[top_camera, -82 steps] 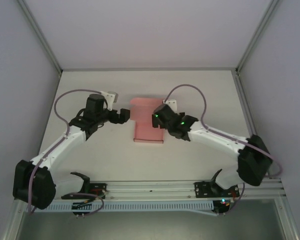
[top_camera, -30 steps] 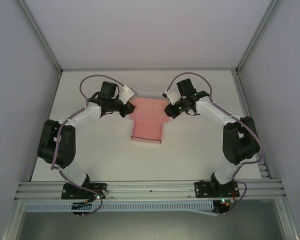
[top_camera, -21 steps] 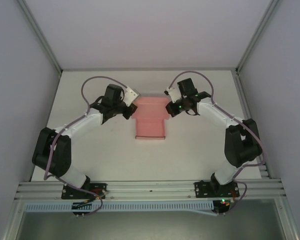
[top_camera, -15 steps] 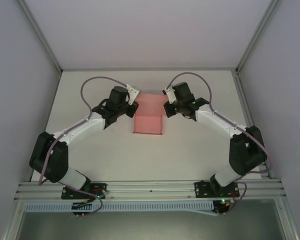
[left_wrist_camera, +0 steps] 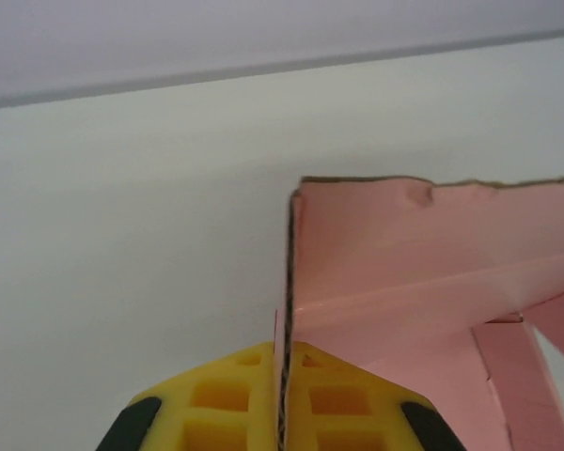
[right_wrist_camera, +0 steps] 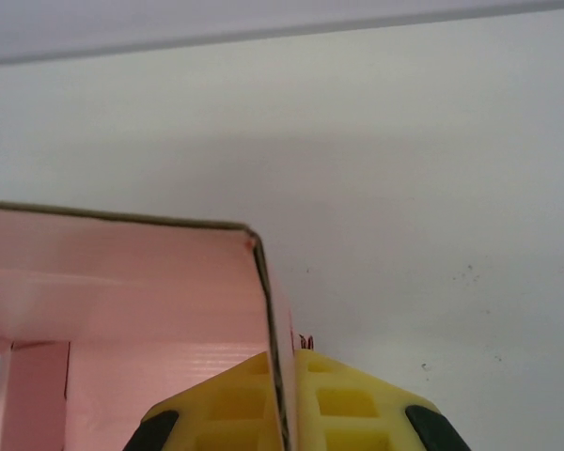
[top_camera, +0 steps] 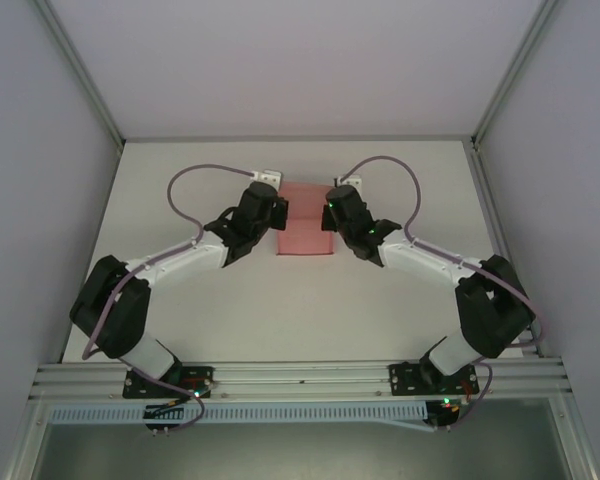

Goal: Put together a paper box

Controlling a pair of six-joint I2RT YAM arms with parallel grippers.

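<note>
The pale-pink paper box [top_camera: 305, 222] lies at the far middle of the table, between my two arms. My left gripper [top_camera: 278, 213] pinches its left side wall; in the left wrist view that wall [left_wrist_camera: 357, 244] stands upright, edge-on between the yellow fingers [left_wrist_camera: 226, 404]. My right gripper [top_camera: 330, 213] pinches the right side wall; in the right wrist view that wall [right_wrist_camera: 274, 310] rises between the yellow fingers [right_wrist_camera: 352, 404]. The raised back wall [right_wrist_camera: 122, 272] joins both side walls. The box floor [left_wrist_camera: 432, 395] shows pink below.
White table [top_camera: 300, 300] enclosed by pale walls with metal corner posts [top_camera: 80, 70]. A metal rail [top_camera: 300, 378] runs along the near edge by the arm bases. Purple cables [top_camera: 205, 175] loop above both wrists.
Both grippers moved inward toward each other, folding the side flaps upright. The pink sheet looks narrower and shorter from above, and it has shifted slightly toward the back.
</note>
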